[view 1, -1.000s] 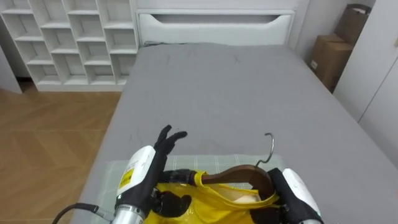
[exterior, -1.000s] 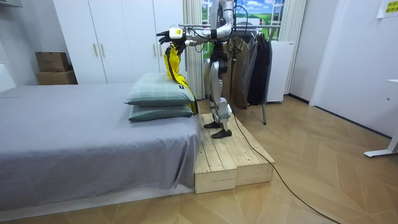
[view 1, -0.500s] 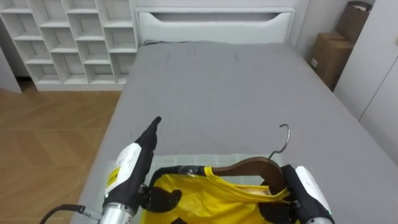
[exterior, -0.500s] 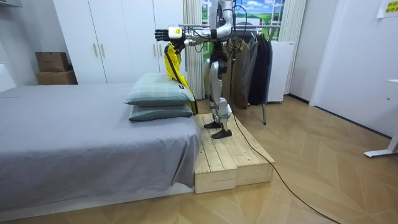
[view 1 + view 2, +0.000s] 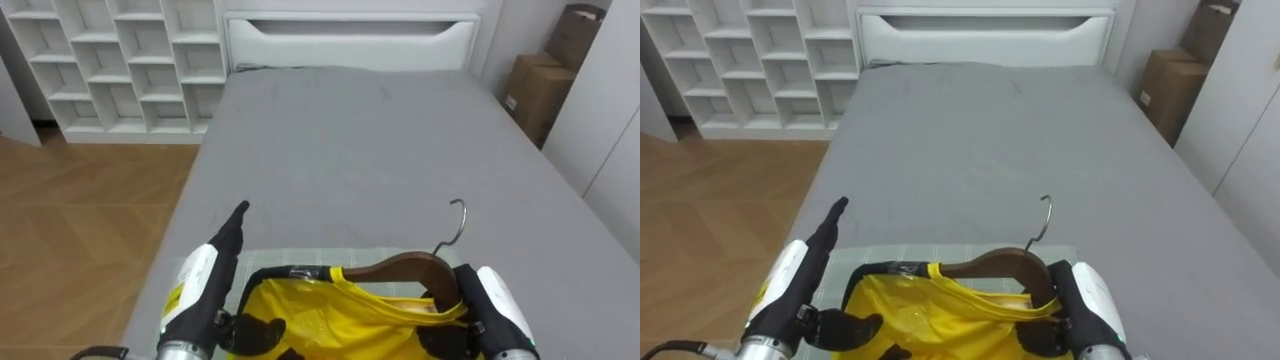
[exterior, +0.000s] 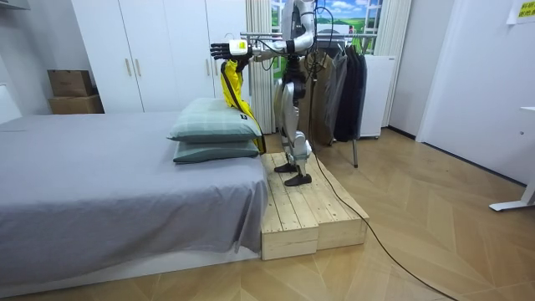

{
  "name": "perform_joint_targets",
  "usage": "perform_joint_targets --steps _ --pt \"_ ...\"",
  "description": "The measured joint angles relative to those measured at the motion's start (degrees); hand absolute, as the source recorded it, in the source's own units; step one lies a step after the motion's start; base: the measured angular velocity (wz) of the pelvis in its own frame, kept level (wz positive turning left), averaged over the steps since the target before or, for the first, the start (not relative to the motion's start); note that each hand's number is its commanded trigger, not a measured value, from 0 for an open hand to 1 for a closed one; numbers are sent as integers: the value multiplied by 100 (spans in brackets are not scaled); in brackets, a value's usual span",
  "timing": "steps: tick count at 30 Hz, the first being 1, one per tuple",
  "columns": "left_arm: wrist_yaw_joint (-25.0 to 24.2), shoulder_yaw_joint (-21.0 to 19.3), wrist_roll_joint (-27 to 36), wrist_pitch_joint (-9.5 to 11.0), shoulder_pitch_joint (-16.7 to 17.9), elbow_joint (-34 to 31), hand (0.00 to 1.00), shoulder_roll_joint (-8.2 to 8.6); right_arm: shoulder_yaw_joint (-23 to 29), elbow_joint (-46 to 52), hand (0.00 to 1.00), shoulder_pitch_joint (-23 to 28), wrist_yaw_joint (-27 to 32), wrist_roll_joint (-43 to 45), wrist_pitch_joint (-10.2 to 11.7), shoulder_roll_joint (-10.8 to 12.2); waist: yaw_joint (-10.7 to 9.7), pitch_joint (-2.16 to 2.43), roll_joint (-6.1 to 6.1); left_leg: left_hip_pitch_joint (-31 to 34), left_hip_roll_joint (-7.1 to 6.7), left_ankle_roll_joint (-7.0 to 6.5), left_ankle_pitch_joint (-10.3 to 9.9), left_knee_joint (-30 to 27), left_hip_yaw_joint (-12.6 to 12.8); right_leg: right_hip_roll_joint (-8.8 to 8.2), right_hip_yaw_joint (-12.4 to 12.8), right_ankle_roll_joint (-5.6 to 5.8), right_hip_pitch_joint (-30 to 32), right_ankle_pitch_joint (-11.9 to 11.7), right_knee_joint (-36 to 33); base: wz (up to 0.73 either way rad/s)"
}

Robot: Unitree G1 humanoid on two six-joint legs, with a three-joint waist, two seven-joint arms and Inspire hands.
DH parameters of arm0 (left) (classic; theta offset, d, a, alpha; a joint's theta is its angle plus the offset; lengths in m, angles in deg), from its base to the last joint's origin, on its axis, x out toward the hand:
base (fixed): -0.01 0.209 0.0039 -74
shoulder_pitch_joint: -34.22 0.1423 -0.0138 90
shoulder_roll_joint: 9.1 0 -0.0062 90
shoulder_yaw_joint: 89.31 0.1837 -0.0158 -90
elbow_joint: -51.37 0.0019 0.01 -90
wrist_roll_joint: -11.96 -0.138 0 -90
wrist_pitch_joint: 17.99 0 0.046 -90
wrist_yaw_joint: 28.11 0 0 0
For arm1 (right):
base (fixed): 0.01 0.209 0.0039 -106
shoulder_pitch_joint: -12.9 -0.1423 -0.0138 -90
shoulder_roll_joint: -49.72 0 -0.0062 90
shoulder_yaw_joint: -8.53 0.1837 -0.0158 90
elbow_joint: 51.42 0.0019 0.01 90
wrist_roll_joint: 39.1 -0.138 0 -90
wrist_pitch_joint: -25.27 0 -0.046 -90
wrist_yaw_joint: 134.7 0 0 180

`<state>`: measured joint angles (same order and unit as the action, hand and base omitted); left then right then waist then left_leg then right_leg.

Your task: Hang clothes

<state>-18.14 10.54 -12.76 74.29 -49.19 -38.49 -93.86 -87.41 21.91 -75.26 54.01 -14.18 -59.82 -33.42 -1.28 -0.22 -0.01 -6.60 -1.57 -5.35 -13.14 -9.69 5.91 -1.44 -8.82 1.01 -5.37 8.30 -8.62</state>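
Observation:
A yellow garment [image 5: 335, 318] hangs on a brown wooden hanger [image 5: 398, 268] with a metal hook [image 5: 458, 226] that points up, low in the left eye view. My right hand [image 5: 482, 305] is shut on the hanger's right end. My left hand [image 5: 213, 268] is held at the garment's left side, open, its fingers straight and pointing forward over the bed, its thumb against the yellow cloth. In the room view I stand on a wooden platform [image 6: 311, 209] by the bed's pillows, both arms held out, and the garment [image 6: 233, 88] dangles from them.
The grey bed [image 5: 360, 140] stretches ahead with a white headboard [image 5: 350, 40]. A checked pillow [image 5: 300, 257] lies just under the garment. White cube shelves [image 5: 120, 60] stand far left and cardboard boxes [image 5: 535, 90] far right. A rack of dark clothes [image 6: 334, 84] stands behind me.
My left hand's fingers, spread and bent a second ago, have straightened, and the hand has shifted left. The hanger rose a little and its hook moved right.

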Motion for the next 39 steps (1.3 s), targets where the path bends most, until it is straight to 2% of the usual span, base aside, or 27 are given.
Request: perform_joint_targets --steps 7,11,13,20,30,35,39 --pt "315 -829 501 69 4 4 0 12 166 328 100 63 204 440 1 -19 22 1 1 -5 -7 0 0 -8 -129 -11 -175 0 -55 0 -1 9" --pt "343 -1027 568 68 72 104 0 31 204 415 100 123 206 436 0 -27 39 4 5 -7 -8 0 0 -8 -138 -16 -230 0 -71 0 0 7" --pt "347 -1110 707 56 82 262 0 101 236 415 100 136 206 439 -4 -27 70 5 3 -6 -9 0 0 -5 -144 -15 -231 0 -70 0 0 0" --pt "346 -1209 703 24 262 400 0 112 362 696 100 260 225 438 -9 -33 145 8 0 -18 -5 0 0 5 -136 -13 -228 1 -70 0 7 0" --pt "343 -1209 718 43 278 1032 0 134 468 803 100 323 309 432 1 -32 184 8 6 -88 -9 0 0 11 -165 -53 -246 11 -150 7 1 0" --pt "333 -1209 772 46 279 1347 0 232 483 771 100 330 309 414 1 -31 183 12 31 -96 -10 0 0 11 -191 -30 -264 13 -164 9 -9 1" --pt "335 -1209 904 46 339 1520 0 292 494 763 100 378 309 417 1 -32 188 8 107 -95 -10 0 0 6 -193 -27 -277 13 -166 9 -16 0"
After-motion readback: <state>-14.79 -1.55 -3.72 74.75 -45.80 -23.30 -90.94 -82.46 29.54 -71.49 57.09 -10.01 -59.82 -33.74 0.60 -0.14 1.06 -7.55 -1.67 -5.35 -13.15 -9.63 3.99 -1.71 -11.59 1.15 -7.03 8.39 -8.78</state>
